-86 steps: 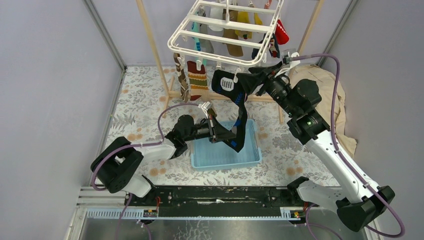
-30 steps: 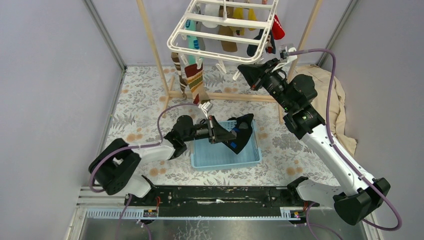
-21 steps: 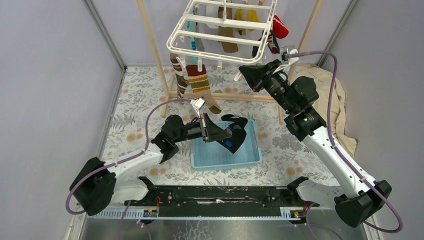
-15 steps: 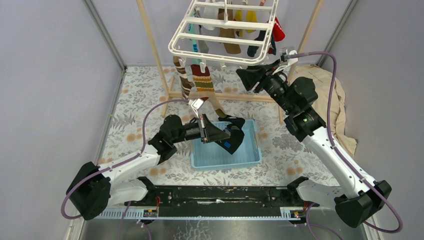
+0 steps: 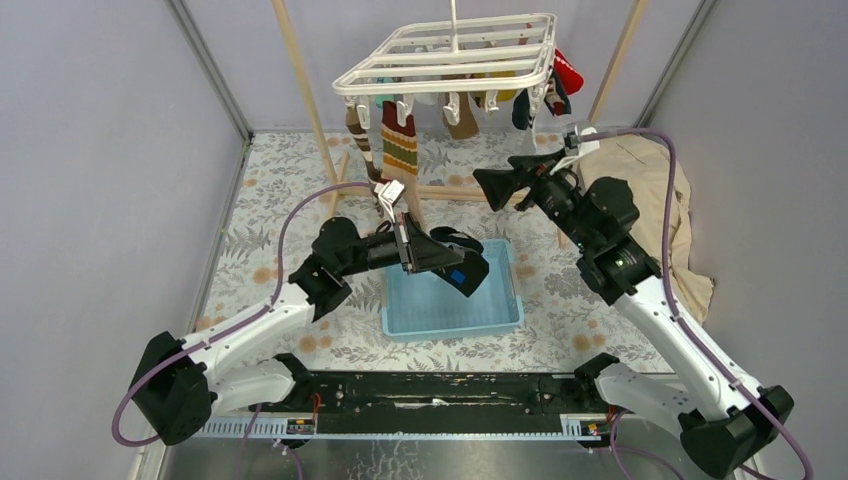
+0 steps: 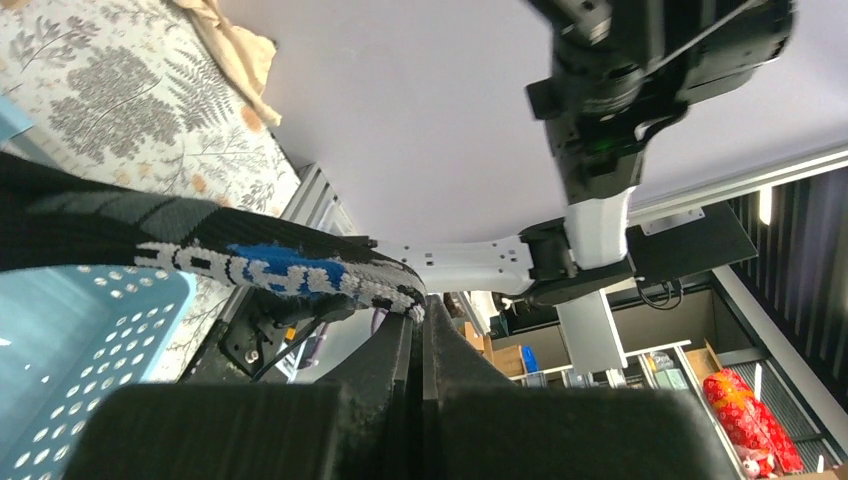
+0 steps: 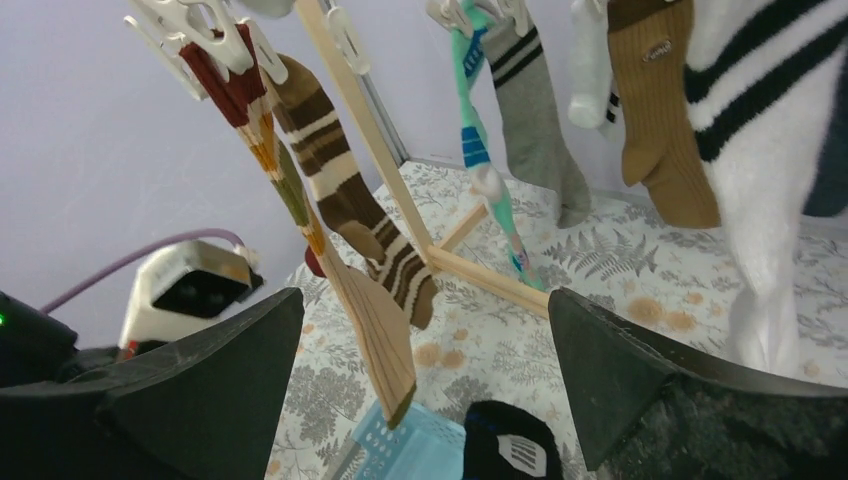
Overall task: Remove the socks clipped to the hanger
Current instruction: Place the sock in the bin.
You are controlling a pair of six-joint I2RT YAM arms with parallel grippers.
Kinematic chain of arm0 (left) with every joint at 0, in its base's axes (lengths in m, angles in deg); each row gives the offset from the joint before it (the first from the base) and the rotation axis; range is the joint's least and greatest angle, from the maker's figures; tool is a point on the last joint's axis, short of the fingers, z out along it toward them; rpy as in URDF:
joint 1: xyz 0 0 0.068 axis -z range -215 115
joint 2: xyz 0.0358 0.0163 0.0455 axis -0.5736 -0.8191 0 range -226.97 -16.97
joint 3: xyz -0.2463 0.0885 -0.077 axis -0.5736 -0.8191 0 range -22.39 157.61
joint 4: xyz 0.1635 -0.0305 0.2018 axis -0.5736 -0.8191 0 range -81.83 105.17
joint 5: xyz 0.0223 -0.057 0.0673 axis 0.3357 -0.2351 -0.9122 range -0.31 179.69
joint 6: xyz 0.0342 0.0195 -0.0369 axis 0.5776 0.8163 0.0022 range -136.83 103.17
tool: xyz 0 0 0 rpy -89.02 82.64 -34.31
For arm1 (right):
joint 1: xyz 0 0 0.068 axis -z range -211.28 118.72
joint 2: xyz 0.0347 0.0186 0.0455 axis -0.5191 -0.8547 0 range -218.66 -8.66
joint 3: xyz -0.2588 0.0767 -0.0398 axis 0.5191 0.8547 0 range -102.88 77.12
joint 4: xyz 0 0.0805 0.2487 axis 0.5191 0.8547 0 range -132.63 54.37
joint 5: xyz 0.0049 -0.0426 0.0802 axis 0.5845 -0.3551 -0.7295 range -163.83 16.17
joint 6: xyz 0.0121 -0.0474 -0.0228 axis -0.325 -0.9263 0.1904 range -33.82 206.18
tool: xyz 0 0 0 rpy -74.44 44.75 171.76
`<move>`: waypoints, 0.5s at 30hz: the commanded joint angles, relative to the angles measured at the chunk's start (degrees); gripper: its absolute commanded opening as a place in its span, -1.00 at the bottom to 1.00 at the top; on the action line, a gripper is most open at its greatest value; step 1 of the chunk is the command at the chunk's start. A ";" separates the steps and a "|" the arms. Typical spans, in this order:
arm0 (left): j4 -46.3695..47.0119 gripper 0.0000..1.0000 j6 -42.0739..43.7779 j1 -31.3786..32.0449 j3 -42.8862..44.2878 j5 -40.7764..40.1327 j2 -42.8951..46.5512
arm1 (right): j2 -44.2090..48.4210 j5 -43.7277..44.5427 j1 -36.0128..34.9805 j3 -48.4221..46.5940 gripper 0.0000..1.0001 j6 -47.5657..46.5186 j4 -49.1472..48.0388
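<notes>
The white hanger (image 5: 450, 55) hangs at the top with several socks clipped under it, among them a red-and-brown striped sock (image 5: 398, 140) and a red sock (image 5: 568, 70). My left gripper (image 5: 432, 255) is shut on a black sock (image 5: 462, 268) with a blue-and-white patch, holding it over the blue basket (image 5: 450, 310). In the left wrist view the black sock (image 6: 270, 265) lies pinched at my left gripper (image 6: 420, 318). My right gripper (image 5: 497, 185) stands wide open and empty below the hanger. The right wrist view shows my right gripper (image 7: 422, 300) facing a brown striped sock (image 7: 340, 190), a teal sock (image 7: 480, 150) and a white striped sock (image 7: 770, 180).
Pale wooden rack poles (image 5: 300, 90) and a low crossbar (image 7: 490, 275) stand behind the basket. A beige cloth (image 5: 650, 190) lies heaped at the right wall. Grey walls close in both sides. The floral mat (image 5: 270, 250) covers the floor.
My right gripper has opened wide and dropped a little from the hanger, which has swung level. My left arm has stretched out higher, carrying the black sock over the basket.
</notes>
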 commanded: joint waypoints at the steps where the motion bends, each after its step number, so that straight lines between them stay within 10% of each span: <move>1: 0.92 -1.00 0.54 0.56 3.74 1.49 0.84 | 4.58 3.27 -0.10 2.57 0.99 0.13 0.75; 15: 3.40 -1.00 -3.28 2.17 3.85 1.73 2.09 | 15.87 7.51 -0.10 9.41 0.99 -0.77 9.19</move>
